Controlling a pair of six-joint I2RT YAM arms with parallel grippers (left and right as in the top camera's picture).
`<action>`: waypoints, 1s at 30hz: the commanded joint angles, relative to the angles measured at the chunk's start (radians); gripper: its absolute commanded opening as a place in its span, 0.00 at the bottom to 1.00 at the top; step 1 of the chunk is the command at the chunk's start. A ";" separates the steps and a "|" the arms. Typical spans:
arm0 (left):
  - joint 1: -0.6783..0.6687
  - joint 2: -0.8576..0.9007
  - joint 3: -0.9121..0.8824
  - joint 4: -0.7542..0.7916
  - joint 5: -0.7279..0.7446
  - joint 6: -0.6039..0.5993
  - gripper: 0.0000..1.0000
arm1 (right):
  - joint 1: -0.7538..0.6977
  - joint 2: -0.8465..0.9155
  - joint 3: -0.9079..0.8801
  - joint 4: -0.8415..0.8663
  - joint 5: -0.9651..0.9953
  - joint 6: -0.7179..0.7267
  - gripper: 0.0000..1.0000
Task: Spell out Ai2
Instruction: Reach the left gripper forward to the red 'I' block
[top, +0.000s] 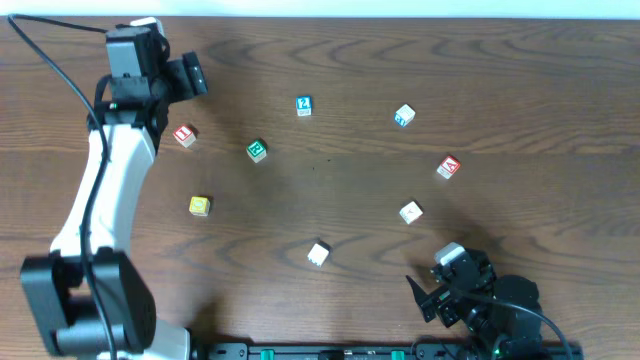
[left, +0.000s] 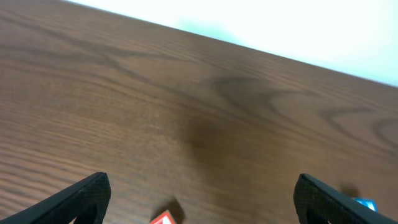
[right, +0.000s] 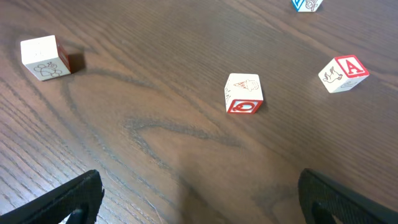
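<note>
Cubes for the word lie scattered, not yet in a row.

Right gripper (top: 420, 297): nearest the base, low right, jaws wide apart, nothing between them. Its wrist view shows bare table between the fingertips.

Two pale cubes just beyond it, not wanted: one (top: 318, 253) to the left, one (top: 410, 212) ahead with a red mark on its side.

Red A cube (top: 448, 167): right side, past that second pale cube, apart from everything. It sits turned at an angle to the table edge, letter facing up.

Yellow cube (top: 199, 205) and green cube (top: 257, 150): left of centre, not wanted.

Red I cube (top: 184, 135): left side, close by the left arm.

Blue 2 cube (top: 304, 105): far middle, standing clear. A blue-and-white cube (top: 403, 116) sits to its right, also far.

Left gripper (top: 197, 75): far left, jaws fully apart, empty. A red corner shows low between the fingers in its wrist view, probably the I cube.

Handling, judged: small, stiff, light blocks, likely wood with smooth printed faces. They should not deform, but could skid or twist if pinched off-centre. Take each across two opposite flat sides, jaws squared to those faces, low on the block. The A cube will need the wrist turned to match its angle.
</note>
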 joint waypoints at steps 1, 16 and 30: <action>0.006 0.079 0.064 -0.008 -0.034 -0.080 0.95 | -0.009 -0.005 -0.012 -0.005 -0.014 0.010 0.99; 0.009 0.279 0.140 -0.206 -0.100 -0.319 0.95 | -0.009 -0.005 -0.012 -0.005 -0.014 0.011 0.99; 0.009 0.341 0.138 -0.369 -0.081 -0.423 0.95 | -0.009 -0.005 -0.012 -0.005 -0.014 0.011 0.99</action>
